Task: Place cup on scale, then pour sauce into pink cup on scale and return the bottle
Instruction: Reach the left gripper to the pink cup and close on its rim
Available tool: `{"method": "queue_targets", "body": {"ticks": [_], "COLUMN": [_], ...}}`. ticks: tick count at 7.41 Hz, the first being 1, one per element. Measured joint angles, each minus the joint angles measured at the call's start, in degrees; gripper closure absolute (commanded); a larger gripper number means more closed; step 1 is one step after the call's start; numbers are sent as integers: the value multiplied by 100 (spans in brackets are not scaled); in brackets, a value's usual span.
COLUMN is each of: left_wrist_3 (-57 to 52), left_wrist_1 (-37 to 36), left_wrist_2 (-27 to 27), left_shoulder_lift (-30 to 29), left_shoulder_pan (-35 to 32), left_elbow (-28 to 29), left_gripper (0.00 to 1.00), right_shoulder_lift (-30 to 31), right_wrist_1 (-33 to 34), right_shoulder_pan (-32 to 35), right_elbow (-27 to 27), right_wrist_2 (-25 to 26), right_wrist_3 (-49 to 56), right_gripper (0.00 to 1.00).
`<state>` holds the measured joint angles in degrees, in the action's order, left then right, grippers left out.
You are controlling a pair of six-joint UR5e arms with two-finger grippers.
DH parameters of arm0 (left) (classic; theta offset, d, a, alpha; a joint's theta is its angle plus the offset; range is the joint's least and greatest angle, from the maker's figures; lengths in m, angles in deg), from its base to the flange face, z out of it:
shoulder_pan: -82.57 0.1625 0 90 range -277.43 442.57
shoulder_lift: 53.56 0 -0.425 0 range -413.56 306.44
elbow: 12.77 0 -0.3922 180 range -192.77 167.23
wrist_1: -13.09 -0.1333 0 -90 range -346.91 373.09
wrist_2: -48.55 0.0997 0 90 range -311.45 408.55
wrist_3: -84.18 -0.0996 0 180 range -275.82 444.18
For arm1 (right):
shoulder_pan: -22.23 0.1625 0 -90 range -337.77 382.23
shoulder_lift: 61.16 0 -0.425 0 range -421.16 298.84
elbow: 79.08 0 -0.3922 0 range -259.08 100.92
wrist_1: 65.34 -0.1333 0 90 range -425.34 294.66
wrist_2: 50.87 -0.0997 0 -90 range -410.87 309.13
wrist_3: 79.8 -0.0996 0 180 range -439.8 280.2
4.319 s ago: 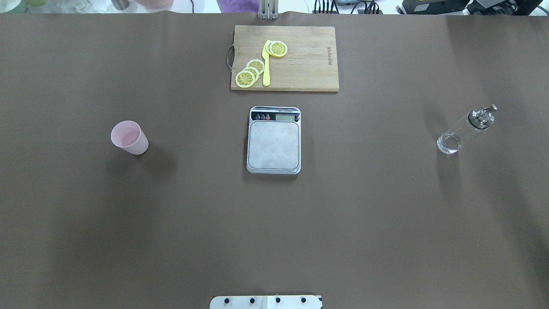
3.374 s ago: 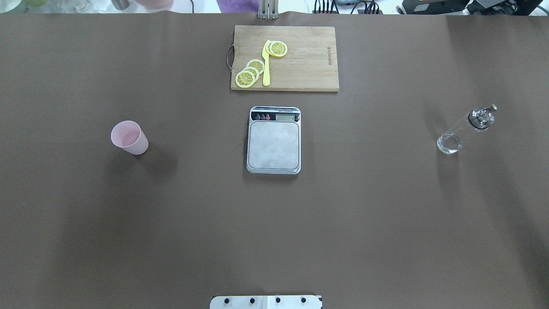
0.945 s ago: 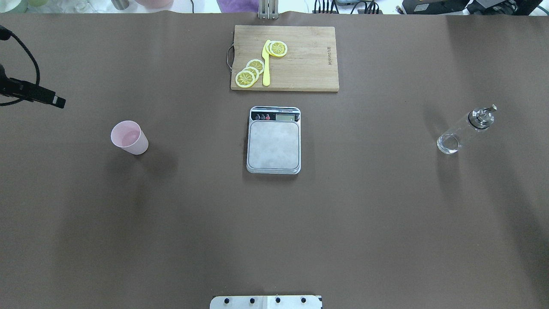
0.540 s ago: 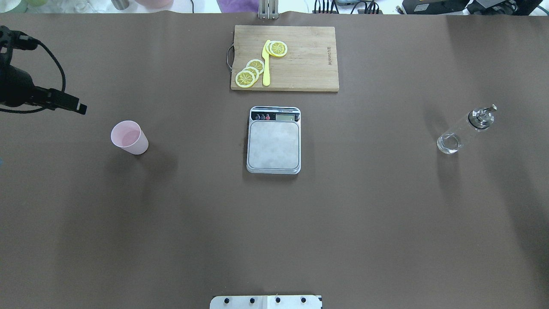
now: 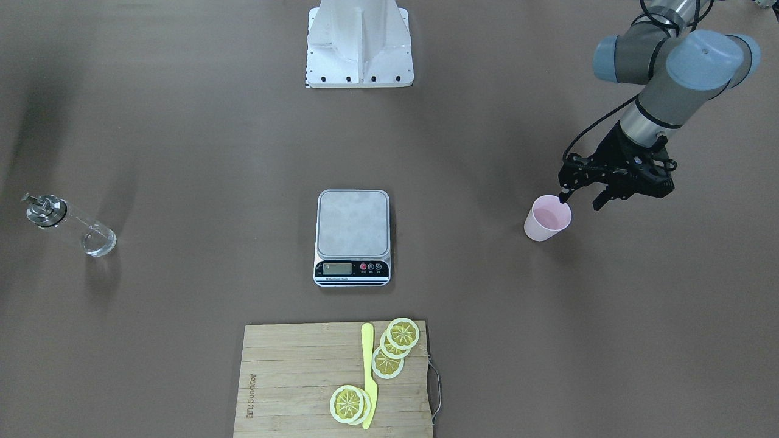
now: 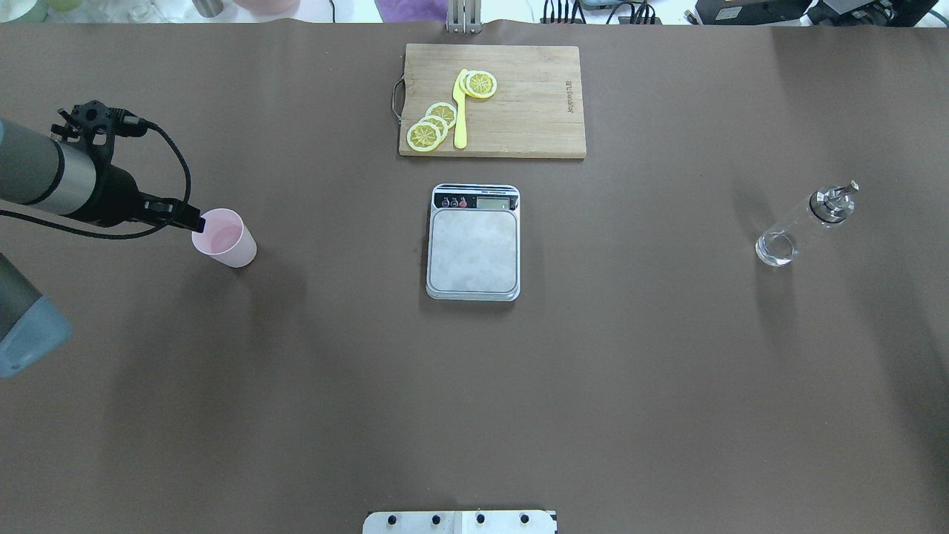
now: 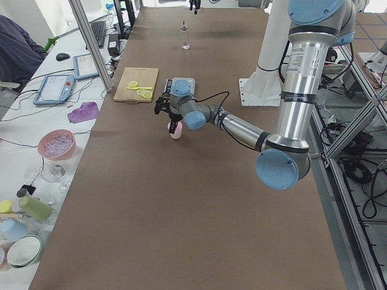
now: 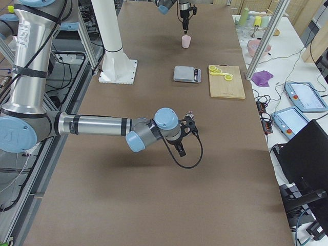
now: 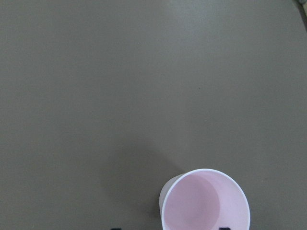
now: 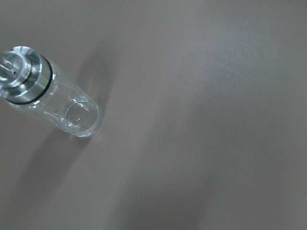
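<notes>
The pink cup [image 6: 224,237] [image 5: 547,218] stands upright on the brown table, well to the left of the scale [image 6: 473,249] [image 5: 353,230]. My left gripper [image 5: 581,199] [image 6: 194,220] hangs open just over the cup's outer rim, and nothing is between its fingers. The left wrist view has the cup [image 9: 206,203] at its bottom edge. Far to the right stands the clear bottle [image 6: 804,222] [image 5: 68,224] [image 10: 50,100], upright and alone. My right gripper [image 8: 180,148] hovers above the table near the bottle; whether it is open or shut I cannot tell.
A bamboo cutting board [image 6: 530,111] [image 5: 286,377] with lemon slices and a yellow knife lies behind the scale. The robot's base plate [image 5: 359,45] is at the near edge. A person and clutter are beyond the table's far side in the exterior left view.
My left arm has come in from the left edge and moved right, up to the cup's rim. Cup, scale and bottle have not moved.
</notes>
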<state>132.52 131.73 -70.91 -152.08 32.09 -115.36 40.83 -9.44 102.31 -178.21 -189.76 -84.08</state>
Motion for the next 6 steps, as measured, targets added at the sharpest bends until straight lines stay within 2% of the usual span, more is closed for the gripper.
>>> {"method": "queue_targets", "body": {"ticks": [3,4,6], "left_wrist_3": [34,34,39], "left_wrist_1": [6,8,9], "left_wrist_2": [138,153,160], "left_shoulder_lift": [-211,-271,-304], "left_shoulder_pan": [125,146,165], "left_elbow": [330,409,453], "left_gripper": [59,70,100], "right_shoulder_lift": [-9,-11,-12], "right_wrist_1": [-1,-1,-1], "right_shoulder_pan": [-1,-2,-1], "right_elbow": [23,29,34], "right_wrist_2": [4,8,10], "right_wrist_3": [-2,-2,-2], "right_gripper": [1,1,1]}}
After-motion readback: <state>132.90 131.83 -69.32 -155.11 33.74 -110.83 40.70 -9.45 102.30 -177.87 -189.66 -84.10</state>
